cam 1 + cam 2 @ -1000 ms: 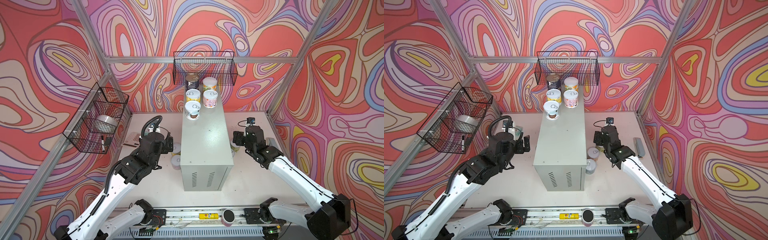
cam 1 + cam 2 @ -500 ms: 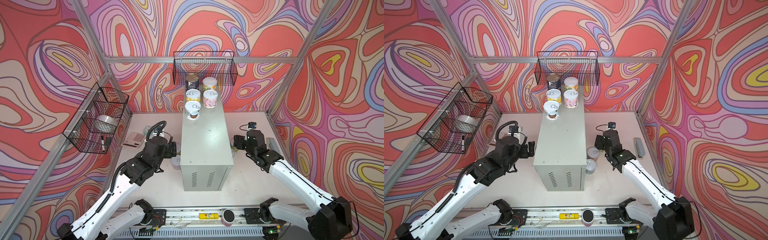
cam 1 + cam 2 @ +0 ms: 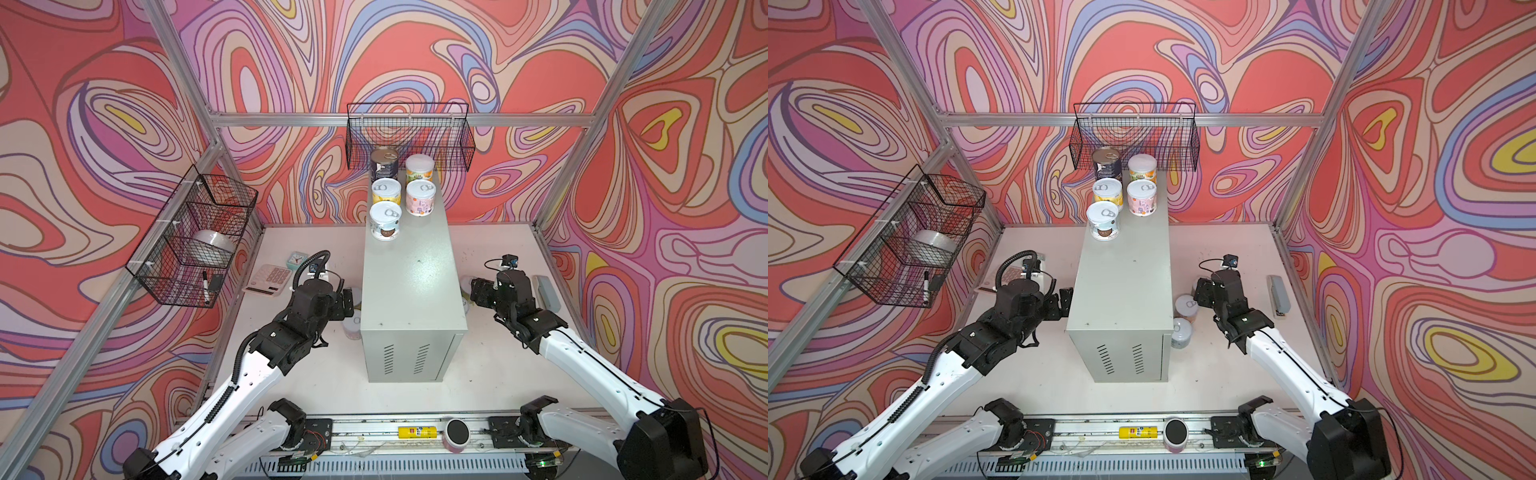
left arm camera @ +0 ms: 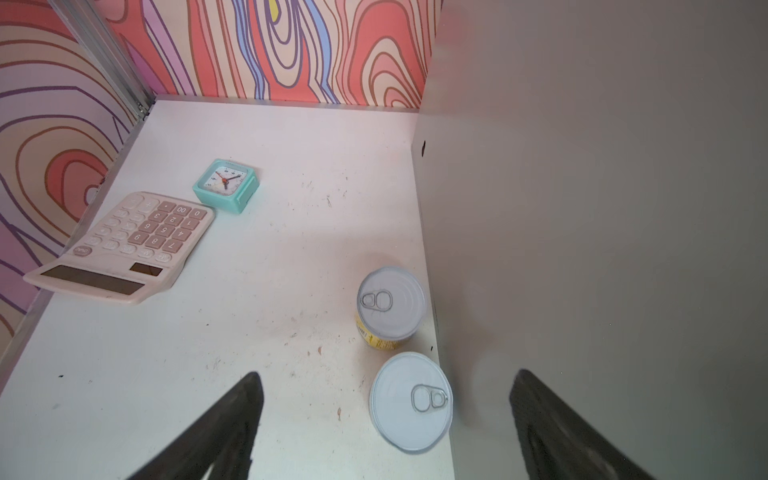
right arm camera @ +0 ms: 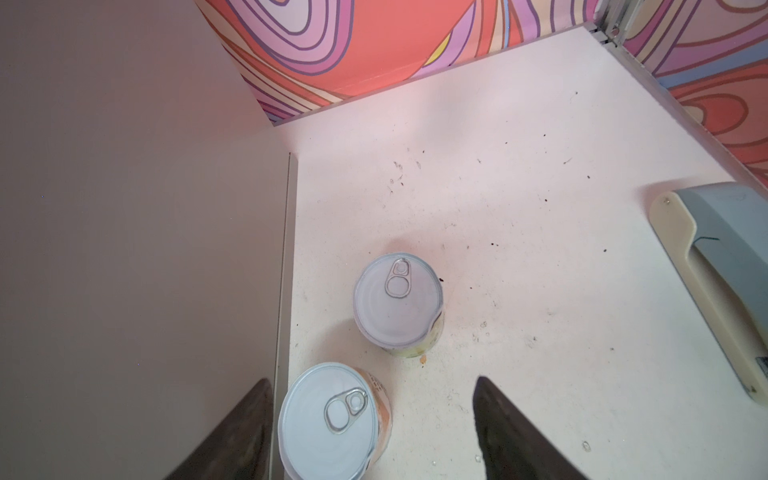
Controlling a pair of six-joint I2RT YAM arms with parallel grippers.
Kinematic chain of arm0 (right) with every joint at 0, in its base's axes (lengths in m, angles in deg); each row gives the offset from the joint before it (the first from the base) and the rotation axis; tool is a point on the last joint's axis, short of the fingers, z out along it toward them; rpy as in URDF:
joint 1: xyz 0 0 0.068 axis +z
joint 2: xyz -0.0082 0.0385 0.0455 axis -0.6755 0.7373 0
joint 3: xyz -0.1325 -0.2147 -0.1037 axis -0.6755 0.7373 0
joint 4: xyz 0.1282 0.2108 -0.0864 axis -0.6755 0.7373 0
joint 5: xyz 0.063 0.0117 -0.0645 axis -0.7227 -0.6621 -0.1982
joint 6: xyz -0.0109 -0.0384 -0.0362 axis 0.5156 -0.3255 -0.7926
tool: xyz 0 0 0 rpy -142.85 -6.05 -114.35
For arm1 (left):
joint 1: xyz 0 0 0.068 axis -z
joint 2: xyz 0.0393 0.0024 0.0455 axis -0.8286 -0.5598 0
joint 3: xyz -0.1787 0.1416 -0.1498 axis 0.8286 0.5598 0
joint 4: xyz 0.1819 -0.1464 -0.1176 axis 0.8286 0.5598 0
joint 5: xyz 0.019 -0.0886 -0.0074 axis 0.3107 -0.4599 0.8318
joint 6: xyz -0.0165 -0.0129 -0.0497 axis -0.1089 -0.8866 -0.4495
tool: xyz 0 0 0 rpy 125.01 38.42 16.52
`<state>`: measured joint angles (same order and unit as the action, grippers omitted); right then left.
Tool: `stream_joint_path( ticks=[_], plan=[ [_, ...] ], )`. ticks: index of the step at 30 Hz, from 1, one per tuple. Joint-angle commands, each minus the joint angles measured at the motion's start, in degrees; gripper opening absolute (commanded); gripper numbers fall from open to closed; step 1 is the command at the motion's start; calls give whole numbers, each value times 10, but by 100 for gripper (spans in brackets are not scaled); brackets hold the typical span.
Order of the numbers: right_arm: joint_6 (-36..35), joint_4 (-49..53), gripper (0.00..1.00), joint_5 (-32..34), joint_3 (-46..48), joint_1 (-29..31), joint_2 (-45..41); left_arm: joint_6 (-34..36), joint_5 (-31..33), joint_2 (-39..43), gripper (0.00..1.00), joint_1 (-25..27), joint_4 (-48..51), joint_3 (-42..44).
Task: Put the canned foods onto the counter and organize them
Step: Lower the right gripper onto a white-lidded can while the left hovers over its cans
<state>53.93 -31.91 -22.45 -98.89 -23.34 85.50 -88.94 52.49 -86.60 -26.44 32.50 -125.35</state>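
Now, the top views. Five cans (image 3: 385, 220) stand in two rows at the far end of the cabinet (image 3: 411, 291) top, and its near half is bare. Over the last second both arms have come down beside the cabinet's flanks. The left claw (image 3: 1059, 302) hangs just beside the cabinet's left flank, with one can (image 3: 352, 328) peeking out below it on the surface (image 3: 332, 382). The right claw (image 3: 1200, 294) sits next to the right pair (image 3: 1185, 305), which stand on the surface close against the cabinet's right flank.

Left wrist. Claw released, fingers (image 4: 241, 415) wide. A white-lid can (image 4: 409, 401) stands on the surface below them, untouched. The yellow can (image 4: 390, 307) is just beyond it, and both are hard by the cabinet wall. Calculator (image 4: 124, 245) and clock (image 4: 226, 185) are well off to the side.

Right wrist. Claw released here too. The orange can (image 5: 332, 419) stands on the surface below the fingers (image 5: 503, 428), with nothing clamped. The cabinet-side finger does not graze it. A far can (image 5: 398, 299) stands just beyond, and the stapler (image 5: 723, 270) is well apart.

My read: both sides have gone from transit to pre-grasp together. At least four cans still wait on the surface, and the cabinet's near half has room for them. My worry is the cabinet-side finger on each arm, which has very little gap to slip into.
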Motion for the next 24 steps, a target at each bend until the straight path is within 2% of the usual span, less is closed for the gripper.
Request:
stream_joint_path(
  ticks=[1,5,9,15,24],
  plan=[
    [12,-3,78,10,10,-3,-18,4,-38,-18,94,-5,-23,8],
    [-11,-11,78,23,19,-3,-8,-24,-47,-10,93,-6,-62,51],
    [-24,0,78,27,3,-3,25,-45,-30,17,93,-5,-68,76],
    [-39,-26,79,31,-3,-5,61,-19,-7,3,92,-6,-64,79],
    [-26,-70,78,3,-12,-25,110,-22,-39,-12,93,-10,-109,83]
  ],
)
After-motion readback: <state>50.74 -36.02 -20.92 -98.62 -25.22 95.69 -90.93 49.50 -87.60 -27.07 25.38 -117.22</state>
